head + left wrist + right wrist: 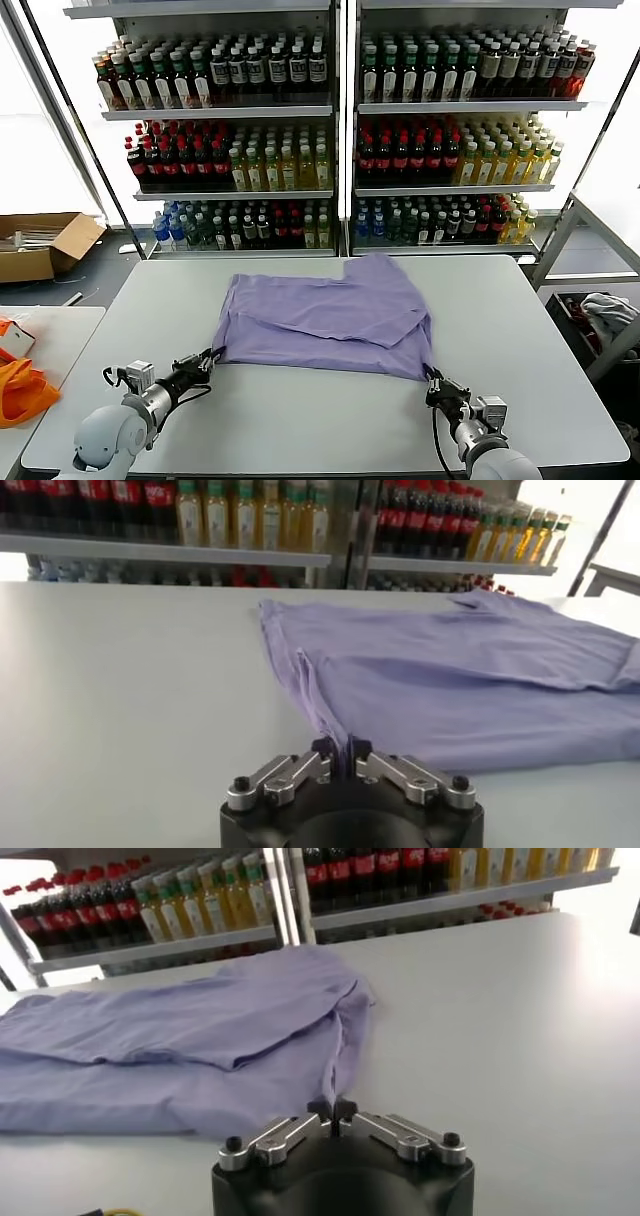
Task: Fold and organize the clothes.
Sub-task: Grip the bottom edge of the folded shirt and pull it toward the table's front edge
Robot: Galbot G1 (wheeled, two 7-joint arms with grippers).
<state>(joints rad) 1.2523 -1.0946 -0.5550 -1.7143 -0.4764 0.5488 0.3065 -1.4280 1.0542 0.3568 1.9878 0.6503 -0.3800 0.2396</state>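
A lavender T-shirt (330, 315) lies partly folded on the white table (320, 420), plain side up; no print shows. My left gripper (208, 361) is at the shirt's near left corner, shut on the fabric; the wrist view shows cloth pinched between its fingertips (343, 755). My right gripper (434, 385) is at the near right corner, shut on the shirt's edge (332, 1110). Both grippers rest low at the table surface. The shirt also shows in the left wrist view (470, 670) and the right wrist view (180, 1038).
Shelves of bottled drinks (340, 130) stand behind the table. A cardboard box (40, 245) lies on the floor at the left. An orange item (20, 385) sits on a side table at the left. A rack with cloth (600, 310) stands at the right.
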